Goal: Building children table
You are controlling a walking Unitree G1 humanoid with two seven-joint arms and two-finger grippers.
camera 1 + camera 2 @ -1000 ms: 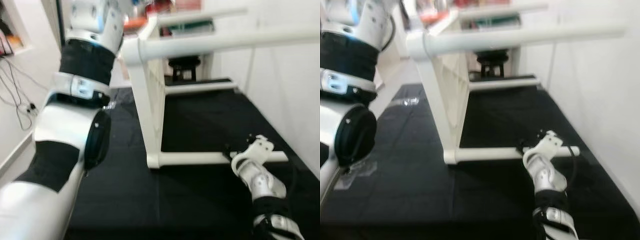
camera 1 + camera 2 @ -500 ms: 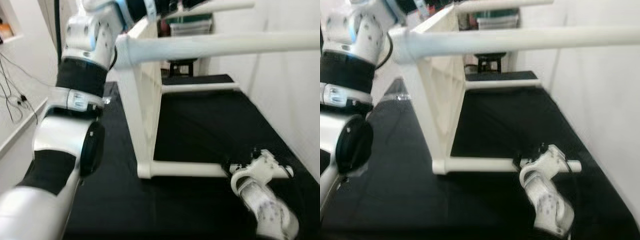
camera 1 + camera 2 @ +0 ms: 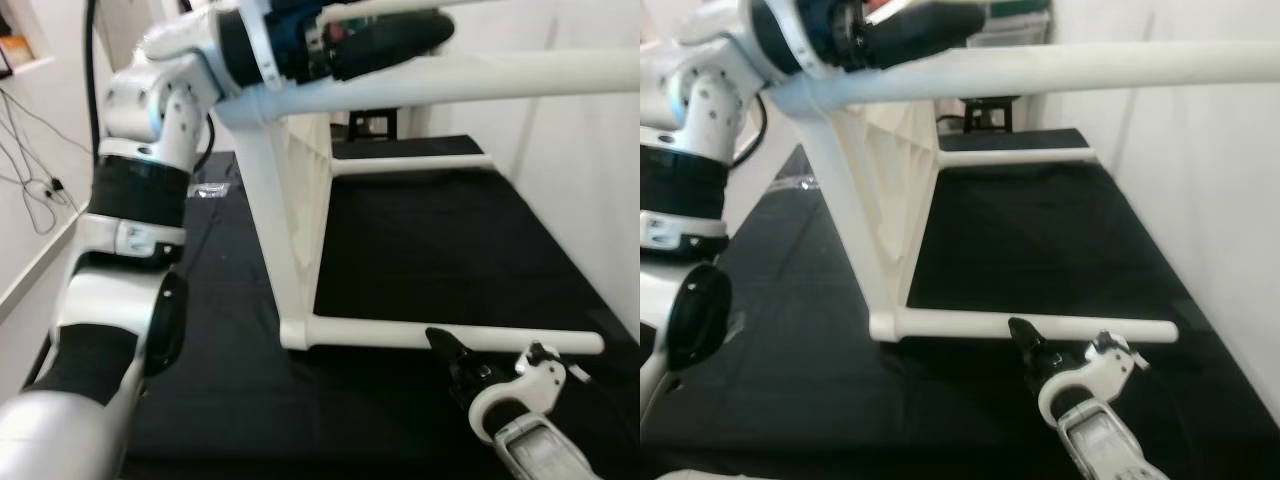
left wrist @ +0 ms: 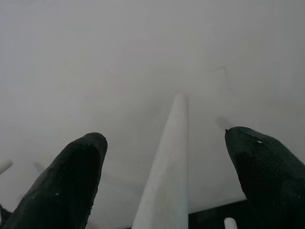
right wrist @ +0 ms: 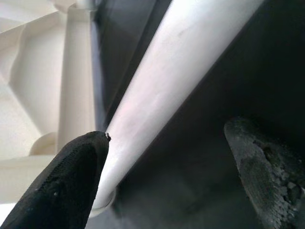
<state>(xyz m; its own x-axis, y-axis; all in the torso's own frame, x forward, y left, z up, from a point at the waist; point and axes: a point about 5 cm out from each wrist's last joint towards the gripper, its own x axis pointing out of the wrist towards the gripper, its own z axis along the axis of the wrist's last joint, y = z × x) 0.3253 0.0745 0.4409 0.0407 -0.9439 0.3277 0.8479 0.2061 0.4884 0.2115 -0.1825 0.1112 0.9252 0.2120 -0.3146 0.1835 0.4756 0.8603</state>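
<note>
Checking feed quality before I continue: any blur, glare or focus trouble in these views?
Left eye view: sharp, white leg distinct on black mat. Right eye view: wall side washed bright. Left wrist view: pale, low contrast, fingers soft. Right wrist view: fingers and leg blurred, too close.

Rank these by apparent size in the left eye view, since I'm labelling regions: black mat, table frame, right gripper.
1. black mat
2. table frame, though nearness inflates its top leg, so this is unsure
3. right gripper, clearly smallest

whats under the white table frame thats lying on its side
A black mat spreads under the white table frame. The lower leg lies along it, with the right end effector beside that leg. What the mat covers is hidden.
</note>
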